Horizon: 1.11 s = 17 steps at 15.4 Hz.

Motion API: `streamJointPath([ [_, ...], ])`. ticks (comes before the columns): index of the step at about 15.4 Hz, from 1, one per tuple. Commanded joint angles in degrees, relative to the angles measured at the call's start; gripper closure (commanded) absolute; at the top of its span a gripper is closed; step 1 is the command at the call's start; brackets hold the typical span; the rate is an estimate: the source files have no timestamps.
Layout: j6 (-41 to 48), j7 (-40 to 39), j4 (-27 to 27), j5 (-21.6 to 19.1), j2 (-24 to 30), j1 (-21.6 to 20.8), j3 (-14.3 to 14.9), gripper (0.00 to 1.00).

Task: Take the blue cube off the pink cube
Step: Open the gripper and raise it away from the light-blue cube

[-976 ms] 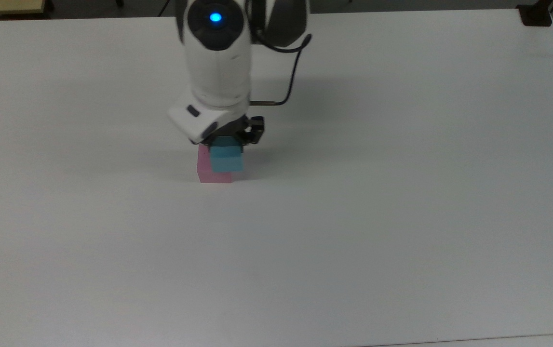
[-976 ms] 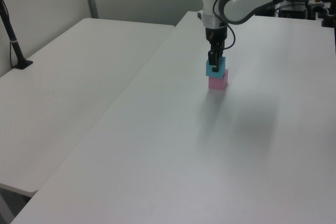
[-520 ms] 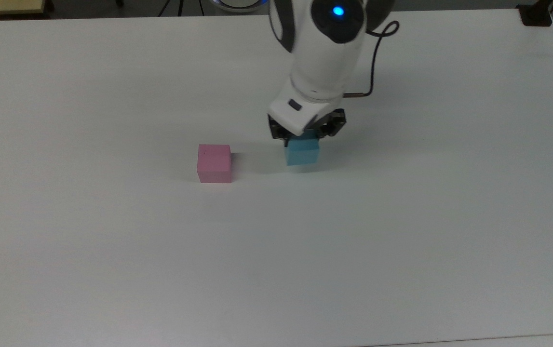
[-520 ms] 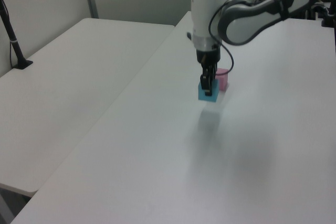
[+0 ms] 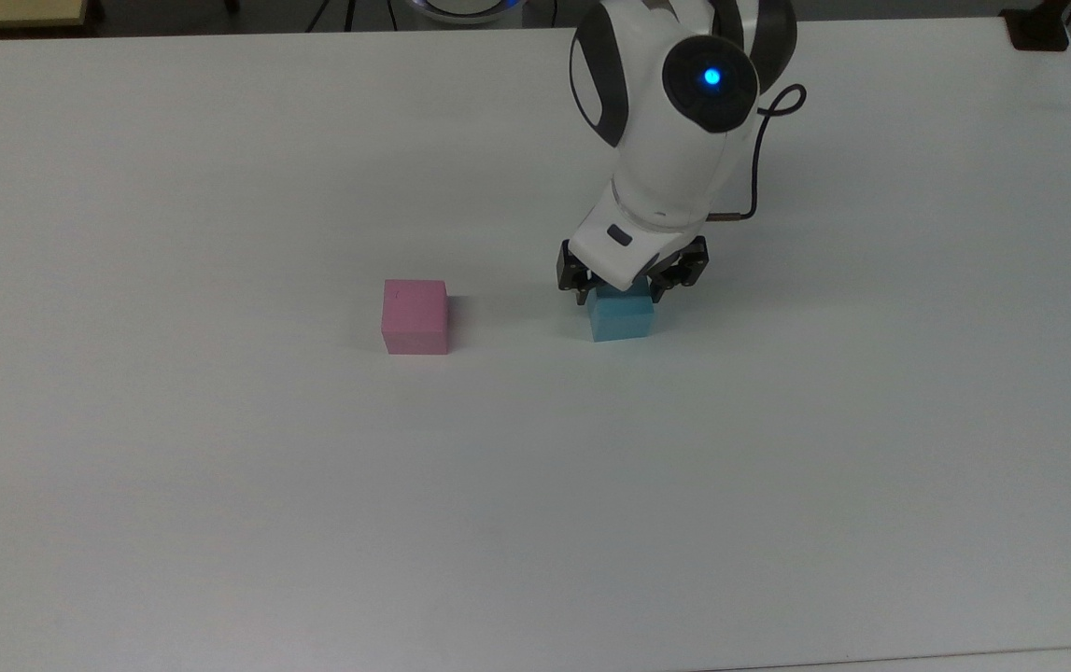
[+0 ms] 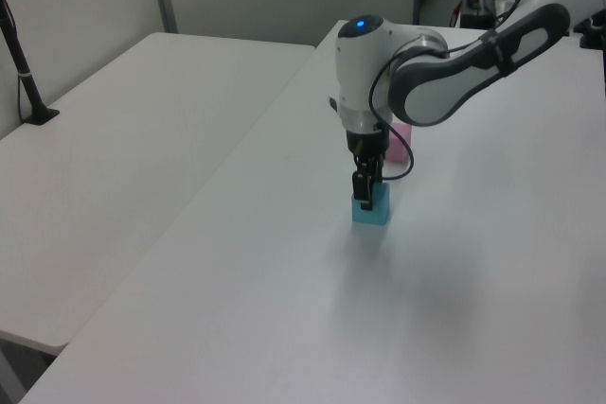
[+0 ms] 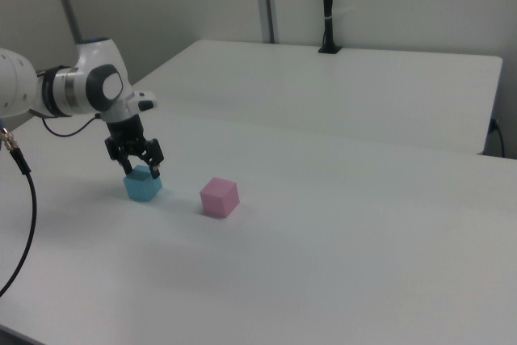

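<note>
The blue cube (image 5: 622,322) (image 6: 371,213) (image 7: 143,187) rests on the white table (image 5: 218,485), apart from the pink cube (image 5: 415,317) (image 7: 220,196), which sits on the top view's left of it. In the left view the pink cube (image 6: 399,139) is partly behind the arm. My gripper (image 5: 621,291) (image 6: 365,191) (image 7: 141,170) hangs just over the blue cube, open, its fingers spread to either side of the cube's top.
A black mount (image 5: 1039,28) sits on the table's far right corner in the top view. A second white table (image 6: 114,139) (image 7: 339,86) adjoins, with a black post (image 6: 24,73) (image 7: 327,6) on it. A black cable (image 7: 24,224) trails from the arm.
The blue cube has been lifted off the pink cube, carried toward the top view's right and set on the table. The fingers have spread apart from it.
</note>
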State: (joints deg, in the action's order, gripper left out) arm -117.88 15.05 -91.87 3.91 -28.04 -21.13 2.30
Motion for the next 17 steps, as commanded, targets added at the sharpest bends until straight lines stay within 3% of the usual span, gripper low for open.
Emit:
streamJointPath([
  [1, 5.8, 0.2, -1.2, 1.5, 8.1, 0.6, 0.9, 0.00],
  [4, 13.0, -0.4, -1.4, 1.5, 14.6, 3.7, 0.9, 0.00],
  [8, 18.0, -7.5, -3.2, 0.0, 22.2, 9.4, 0.2, 0.00],
  [10, 18.0, -7.7, -5.8, -0.7, 25.6, 13.1, -2.5, 0.00],
  [12, 18.4, -7.7, -6.0, -0.7, 26.7, 16.1, -5.1, 0.00],
  [17, 20.6, -7.7, -5.6, -1.3, 27.6, 16.3, -4.9, 0.00],
])
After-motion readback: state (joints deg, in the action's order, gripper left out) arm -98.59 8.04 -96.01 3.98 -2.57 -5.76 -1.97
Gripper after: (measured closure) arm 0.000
